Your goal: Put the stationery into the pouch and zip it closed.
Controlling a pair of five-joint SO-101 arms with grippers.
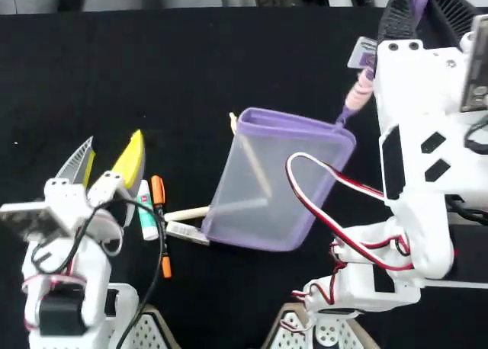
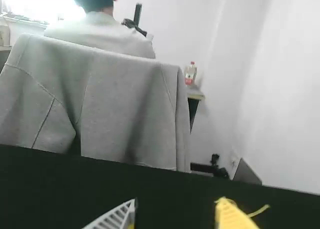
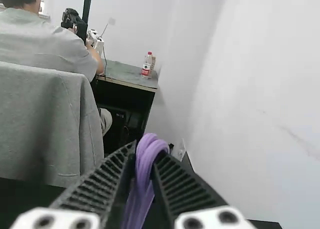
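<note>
Right gripper (image 3: 144, 154) pinching purple strap (image 3: 139, 189) | left gripper (image 1: 113, 145) spread | pouch (image 1: 267, 189) shows pale sticks inside | orange pen (image 1: 157, 190) outside

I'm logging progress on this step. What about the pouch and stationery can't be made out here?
Contents of the pouch: high view, cloudy wall blurs them.
Zip: high view, too small to tell how far open.
Orange pen: high view, a black cable crosses it.
Pale stick: high view, far end under or inside the pouch, unclear.
Purple strap in the right gripper: right wrist view, lower end cut by the edge.
</note>
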